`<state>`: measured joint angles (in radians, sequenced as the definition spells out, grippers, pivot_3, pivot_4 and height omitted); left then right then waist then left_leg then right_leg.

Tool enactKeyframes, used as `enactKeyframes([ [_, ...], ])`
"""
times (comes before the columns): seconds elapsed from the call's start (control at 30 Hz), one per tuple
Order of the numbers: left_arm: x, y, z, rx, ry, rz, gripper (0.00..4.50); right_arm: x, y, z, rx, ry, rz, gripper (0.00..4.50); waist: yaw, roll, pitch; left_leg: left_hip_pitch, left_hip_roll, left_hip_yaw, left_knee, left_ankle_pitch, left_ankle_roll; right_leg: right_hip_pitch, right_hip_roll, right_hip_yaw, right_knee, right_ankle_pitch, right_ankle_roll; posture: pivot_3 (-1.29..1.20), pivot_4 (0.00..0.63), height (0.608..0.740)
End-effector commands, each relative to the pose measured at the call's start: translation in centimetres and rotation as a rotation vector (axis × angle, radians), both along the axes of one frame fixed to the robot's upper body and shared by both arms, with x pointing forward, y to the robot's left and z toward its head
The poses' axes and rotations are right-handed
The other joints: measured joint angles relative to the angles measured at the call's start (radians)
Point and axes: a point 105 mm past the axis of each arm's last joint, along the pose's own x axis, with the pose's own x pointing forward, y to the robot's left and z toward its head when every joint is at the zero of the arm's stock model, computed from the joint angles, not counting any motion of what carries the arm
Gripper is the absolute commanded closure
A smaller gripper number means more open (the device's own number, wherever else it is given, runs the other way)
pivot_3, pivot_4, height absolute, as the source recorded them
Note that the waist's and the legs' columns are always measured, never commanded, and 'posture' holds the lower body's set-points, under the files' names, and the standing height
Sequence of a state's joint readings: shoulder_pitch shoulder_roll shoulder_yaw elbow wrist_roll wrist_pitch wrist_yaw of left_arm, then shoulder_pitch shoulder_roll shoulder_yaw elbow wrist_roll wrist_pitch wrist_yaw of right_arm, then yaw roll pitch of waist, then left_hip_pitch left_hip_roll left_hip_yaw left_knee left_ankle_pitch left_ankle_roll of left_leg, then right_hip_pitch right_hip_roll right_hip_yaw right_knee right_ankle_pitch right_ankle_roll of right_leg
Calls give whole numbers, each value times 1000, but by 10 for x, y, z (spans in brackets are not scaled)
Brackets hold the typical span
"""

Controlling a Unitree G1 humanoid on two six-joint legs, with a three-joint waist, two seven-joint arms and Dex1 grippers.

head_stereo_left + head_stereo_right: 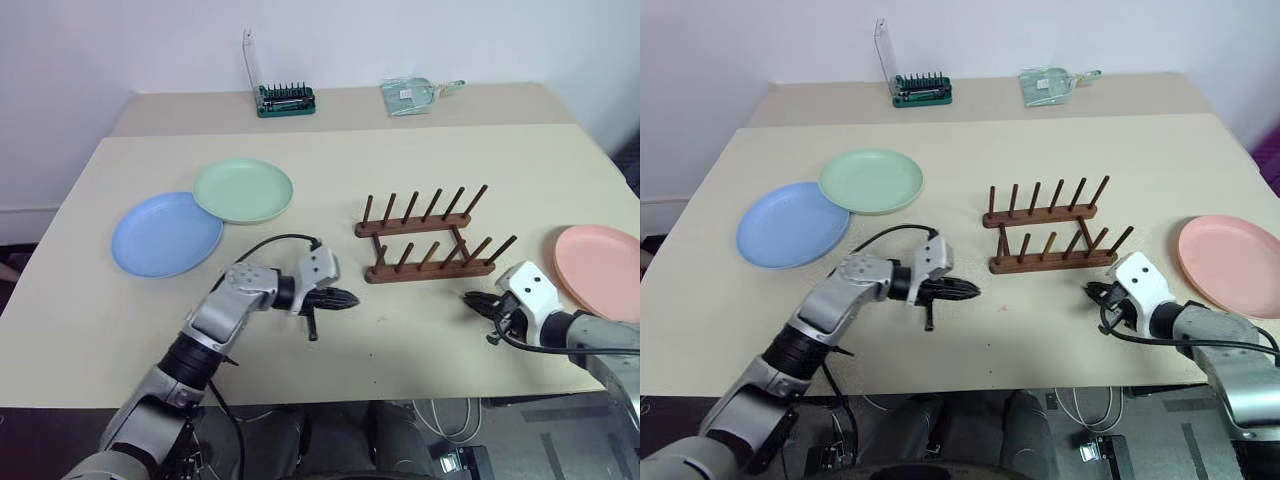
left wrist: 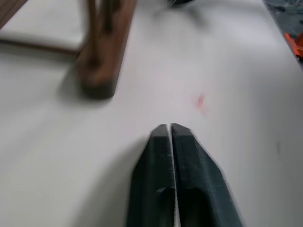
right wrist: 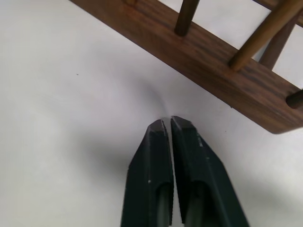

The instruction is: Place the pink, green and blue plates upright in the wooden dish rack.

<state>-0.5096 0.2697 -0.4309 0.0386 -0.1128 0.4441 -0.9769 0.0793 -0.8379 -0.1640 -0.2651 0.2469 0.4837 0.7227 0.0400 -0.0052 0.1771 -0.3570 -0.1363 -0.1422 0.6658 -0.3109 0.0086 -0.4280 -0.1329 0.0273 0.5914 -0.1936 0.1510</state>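
The wooden dish rack (image 1: 428, 240) stands empty at the table's middle, its pegs upright. The blue plate (image 1: 165, 234) lies flat at the left, with the green plate (image 1: 243, 189) overlapping its far right rim. Flat at the right edge lies the pink plate (image 1: 602, 270). My left gripper (image 1: 350, 298) is shut on nothing, low over the table just left of the rack's near rail (image 2: 102, 61). Shut and empty too, my right gripper (image 1: 470, 297) hovers in front of the rack's near right end (image 3: 222, 56), left of the pink plate.
A green screwdriver bit holder (image 1: 286, 99) and a clear plastic packet (image 1: 412, 95) sit on the far table section. Bare tabletop (image 1: 400, 330) runs along the near edge between my two grippers.
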Motion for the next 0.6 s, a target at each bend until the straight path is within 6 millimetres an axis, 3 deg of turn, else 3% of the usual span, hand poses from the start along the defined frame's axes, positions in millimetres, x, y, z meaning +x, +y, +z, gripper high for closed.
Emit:
enactKeyframes([
  [0.03, 9, -15, -5, 74, -110, 36, 4411, 15, -12, -5, -74, -23, -66, 4500, -3, 0, 0, 0, 0, 0, 0, 0, 0, 0, 0, 0, 0, 0, 0, 0, 150, 738],
  [0.27, 54, -12, -17, 112, -185, 368, 4411, 50, -8, -4, -112, -86, -92, 4500, 0, -6, -3, 2, 1, 0, 1, 0, -1, 2, 1, 0, 0, 0, 0, 0, 150, 738],
  [0.6, 82, 6, -9, 95, -248, 517, 4411, 84, -9, 12, -135, -187, -131, 4500, -4, -6, -4, 2, 1, 1, 1, 4, -7, 1, 1, 0, 1, 1, -1, 0, 150, 738],
])
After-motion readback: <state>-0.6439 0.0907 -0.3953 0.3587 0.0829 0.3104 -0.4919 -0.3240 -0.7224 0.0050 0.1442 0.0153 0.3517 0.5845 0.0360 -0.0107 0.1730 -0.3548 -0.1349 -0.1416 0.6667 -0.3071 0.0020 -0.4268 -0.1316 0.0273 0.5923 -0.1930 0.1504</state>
